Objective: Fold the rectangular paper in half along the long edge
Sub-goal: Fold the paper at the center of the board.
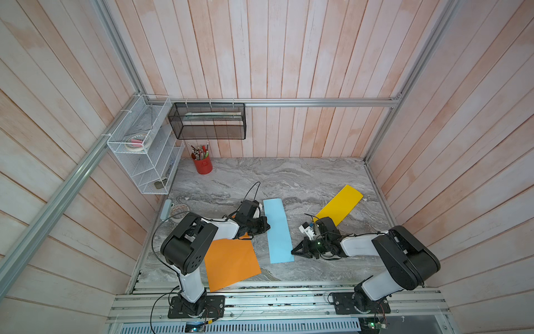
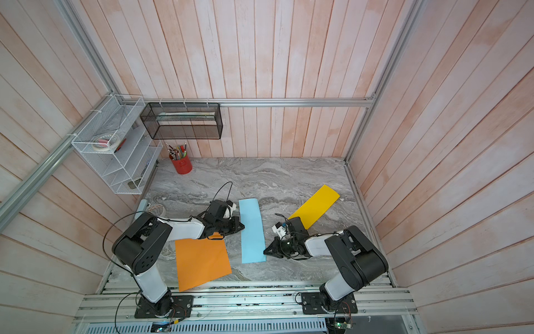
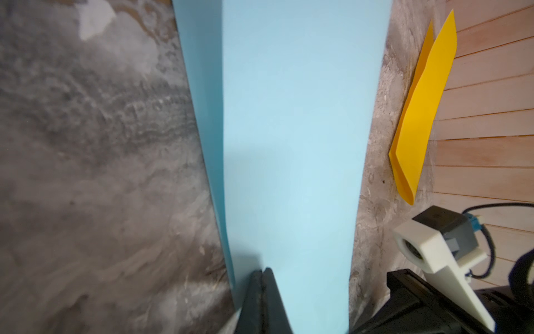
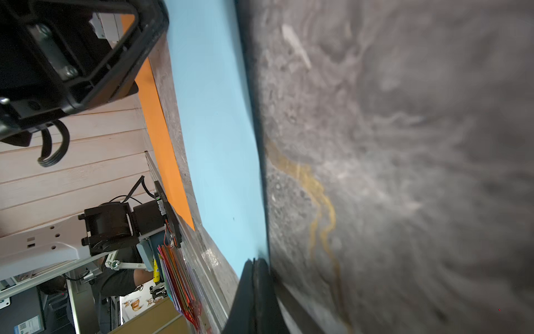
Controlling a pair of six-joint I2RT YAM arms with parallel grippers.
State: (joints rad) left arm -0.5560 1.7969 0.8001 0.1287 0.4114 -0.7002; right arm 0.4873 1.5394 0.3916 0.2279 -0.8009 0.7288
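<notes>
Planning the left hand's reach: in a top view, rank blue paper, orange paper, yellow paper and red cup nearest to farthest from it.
1. Blue paper, touching the left hand.
2. Orange paper, partly under its arm.
3. Yellow paper, past the blue.
4. Red cup, back left corner.

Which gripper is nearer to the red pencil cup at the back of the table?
Left. The left gripper rests at the blue paper's long edge on the red pencil cup's side; the right gripper is at the opposite edge, nearer the front.
</notes>
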